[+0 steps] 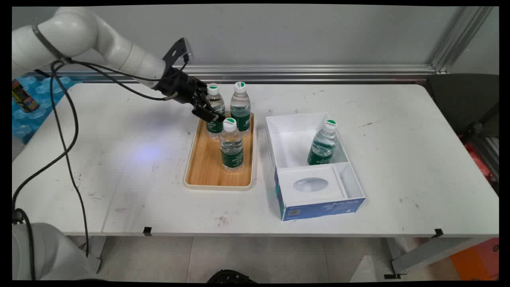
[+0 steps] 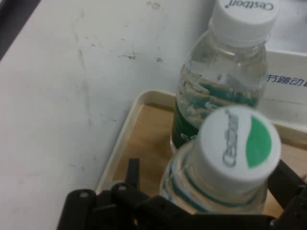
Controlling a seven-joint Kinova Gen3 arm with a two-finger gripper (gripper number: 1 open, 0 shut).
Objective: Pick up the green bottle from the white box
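My black gripper (image 1: 209, 113) reaches over the far end of a wooden tray (image 1: 207, 167) and stands open around the back left water bottle (image 1: 217, 104). In the hand view that bottle's white and green cap (image 2: 240, 143) sits right between my fingers (image 2: 133, 168), with a strip of tray (image 2: 144, 139) showing between the left finger and the bottle. A second bottle (image 1: 240, 107) stands just to its right at the tray's far end, shown behind it in the hand view (image 2: 225, 72). A third bottle (image 1: 231, 147) stands in the tray's middle, close in front of the gripper.
To the right of the tray stands a white open box (image 1: 318, 199) with blue sides; a fourth bottle (image 1: 322, 145) is upright in its large compartment. Black cables (image 1: 67, 131) hang from the arm on the left. A blue pack with a can (image 1: 24, 99) sits at the far left edge.
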